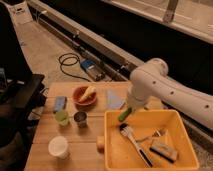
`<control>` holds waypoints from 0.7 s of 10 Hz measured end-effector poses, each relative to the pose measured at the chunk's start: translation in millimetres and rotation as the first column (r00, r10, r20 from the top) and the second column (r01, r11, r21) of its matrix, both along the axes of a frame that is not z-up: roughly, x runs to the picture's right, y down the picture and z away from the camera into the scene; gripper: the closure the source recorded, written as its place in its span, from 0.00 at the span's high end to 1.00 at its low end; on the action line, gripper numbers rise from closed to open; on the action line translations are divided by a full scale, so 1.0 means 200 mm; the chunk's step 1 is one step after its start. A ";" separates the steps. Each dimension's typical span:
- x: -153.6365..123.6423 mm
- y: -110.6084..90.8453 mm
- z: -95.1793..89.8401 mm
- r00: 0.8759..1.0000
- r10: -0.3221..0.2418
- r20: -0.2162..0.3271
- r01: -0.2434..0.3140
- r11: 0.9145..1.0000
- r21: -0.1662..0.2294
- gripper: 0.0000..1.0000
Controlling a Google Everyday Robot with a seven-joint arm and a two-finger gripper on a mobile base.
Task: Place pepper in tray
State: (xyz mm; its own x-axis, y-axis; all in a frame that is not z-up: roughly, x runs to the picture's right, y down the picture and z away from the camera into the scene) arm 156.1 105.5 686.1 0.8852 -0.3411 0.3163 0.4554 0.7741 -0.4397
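Right now the gripper (131,111) hangs at the back left corner of the tray (113,145), its fingers closed on the pepper (124,115), which slants down and to the left over the tray's rear rim. The pepper's lower tip reaches past that rim, over the tray's inside; whether it touches the plastic cannot be told. The fingers themselves are mostly hidden behind the white arm (165,87), which sweeps in from the right and is cut off at the frame's edge.

Inside the tray lie a dish brush (134,143) with a white head and dark handle, a fork (155,134) and a brown sponge-like block (163,150). They fill the middle and right, leaving bare yellow floor along the left wall and the back. The tray's front edge runs out of the frame at the bottom.

Left of the tray the wooden worktop (80,145) carries an orange-brown bowl (84,96) with a pale yellow item inside, a small metal cup (80,119), a green cup (62,117), a blue packet (59,103), a white lidded cup (58,147) and a small yellow block (100,144) touching the tray's left wall. A pale blue cloth (115,99) lies just behind the tray, just left of the arm. Open board shows between the cups and the tray's left wall.

Beyond the worktop's far edge a black cable (70,65) coils on the floor. The left side falls into dark shapes that are hard to make out.
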 end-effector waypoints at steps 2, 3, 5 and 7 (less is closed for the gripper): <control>0.14 0.16 0.09 0.985 0.151 -0.086 -0.153 0.988 -0.023 0.00; 0.18 0.23 0.13 0.970 0.210 -0.125 -0.214 0.977 -0.023 0.00; 0.23 0.33 0.17 0.941 0.290 -0.176 -0.298 0.954 -0.018 0.00; 0.23 0.35 0.17 0.936 0.300 -0.183 -0.308 0.951 -0.017 0.00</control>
